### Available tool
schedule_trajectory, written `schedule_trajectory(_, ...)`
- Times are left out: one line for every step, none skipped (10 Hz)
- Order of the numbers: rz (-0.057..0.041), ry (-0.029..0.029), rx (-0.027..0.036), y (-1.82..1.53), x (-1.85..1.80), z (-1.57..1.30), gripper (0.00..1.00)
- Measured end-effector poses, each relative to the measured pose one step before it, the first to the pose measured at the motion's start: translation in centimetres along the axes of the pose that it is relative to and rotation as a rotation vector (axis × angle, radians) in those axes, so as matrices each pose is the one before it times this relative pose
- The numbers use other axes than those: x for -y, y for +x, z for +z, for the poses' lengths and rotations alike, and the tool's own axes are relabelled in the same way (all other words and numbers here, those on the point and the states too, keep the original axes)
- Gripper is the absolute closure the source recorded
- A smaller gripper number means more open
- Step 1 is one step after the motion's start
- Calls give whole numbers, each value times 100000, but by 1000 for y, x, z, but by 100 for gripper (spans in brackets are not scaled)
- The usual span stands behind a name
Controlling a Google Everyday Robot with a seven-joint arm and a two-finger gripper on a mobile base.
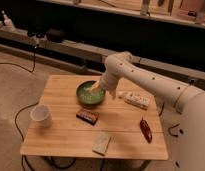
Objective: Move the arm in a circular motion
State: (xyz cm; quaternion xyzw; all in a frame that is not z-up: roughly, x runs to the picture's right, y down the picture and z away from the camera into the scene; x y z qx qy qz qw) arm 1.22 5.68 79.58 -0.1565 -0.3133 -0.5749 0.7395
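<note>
My white arm [146, 75] reaches in from the right over the wooden table [61, 135]. The gripper [95, 88] hangs at its end, down over or inside the green bowl [89, 98] near the table's far middle. Whether it touches the bowl cannot be told.
On the table stand a white cup [41, 115] at the front left, a dark red-brown packet [87, 116] in the middle, a pale green packet [101, 143] at the front, a red chili pepper at the right and a white packet [134, 99] beside the bowl. Cables [18, 125] run on the floor at the left.
</note>
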Motion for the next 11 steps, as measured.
schedule_trajectory(-743, -2779, 3953, -2186, -339, 163, 20)
schedule_trajectory(558, -3257, 3970, -2235, -650, 136, 20)
schedule_trajectory(1714, -2625, 2824, -1787, -810, 109, 20)
schedule_trajectory(2345, -1878, 1868, -1701, -1062, 40, 20)
schedule_trajectory(2769, -470, 1814, -1917, -1417, -138, 20)
schedule_trajectory(1198, 1548, 751, -1198, -681, -202, 20)
schedule_trajectory(1122, 2244, 322, -1275, -828, -388, 20)
schedule_trajectory(1083, 1813, -102, -1030, -1037, -432, 20)
schedule_trajectory(2346, 1258, -864, -618, -1374, -556, 20)
schedule_trajectory(4621, 96, -1882, -301, -1858, -617, 20)
schedule_trajectory(5508, -948, -1830, 26, -1781, -390, 20)
